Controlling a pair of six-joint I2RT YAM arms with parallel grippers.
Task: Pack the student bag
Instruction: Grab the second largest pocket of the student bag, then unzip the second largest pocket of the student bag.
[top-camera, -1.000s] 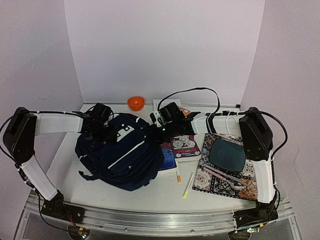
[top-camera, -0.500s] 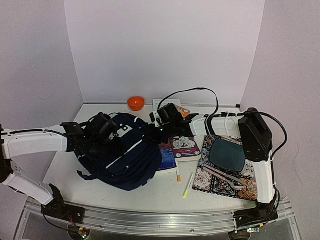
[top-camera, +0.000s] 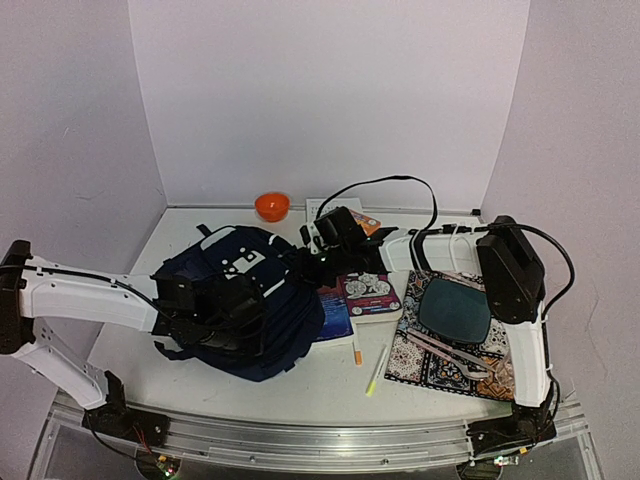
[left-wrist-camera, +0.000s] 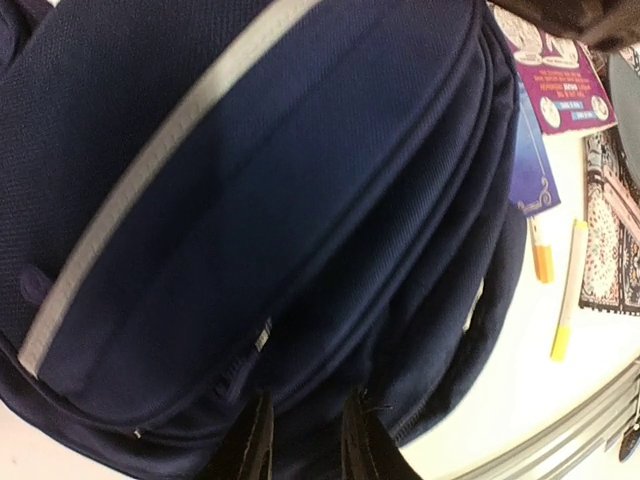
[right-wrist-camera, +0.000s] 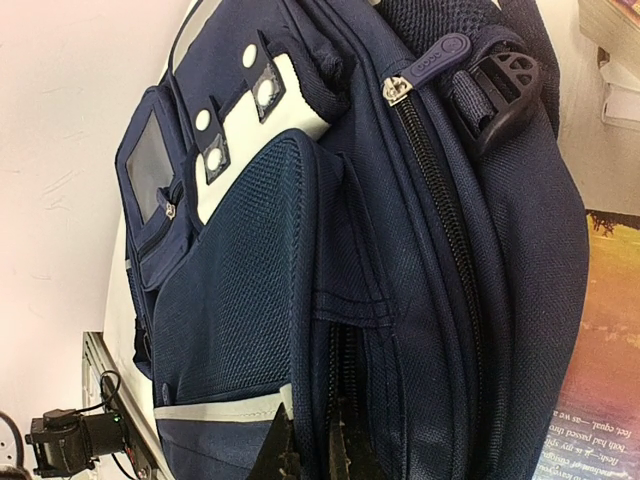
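The student bag (top-camera: 245, 300), a navy backpack with pale trim, lies flat at the table's left centre. My left gripper (top-camera: 238, 300) hovers over the bag's near half. In the left wrist view its fingers (left-wrist-camera: 252, 440) stand apart, open (left-wrist-camera: 305, 415), with navy fabric (left-wrist-camera: 300, 200) right under them. My right gripper (top-camera: 312, 262) sits at the bag's far right edge. In the right wrist view it (right-wrist-camera: 310, 435) is shut, pinching a fold of the bag (right-wrist-camera: 240, 300) beside a zip. A zip pull (right-wrist-camera: 425, 72) and a black buckle (right-wrist-camera: 500, 85) lie further along.
Right of the bag lie a blue book (top-camera: 338, 312), a purple book (top-camera: 371, 292), an orange marker (top-camera: 356, 351) and a yellow pen (top-camera: 375, 371). A patterned mat (top-camera: 440, 365) carries a dark plate (top-camera: 453, 308) and cutlery. An orange bowl (top-camera: 271, 206) stands at the back.
My left arm has swung from the bag's far left corner towards the front, and its gripper is now over the bag's near half. The right gripper has kept its hold.
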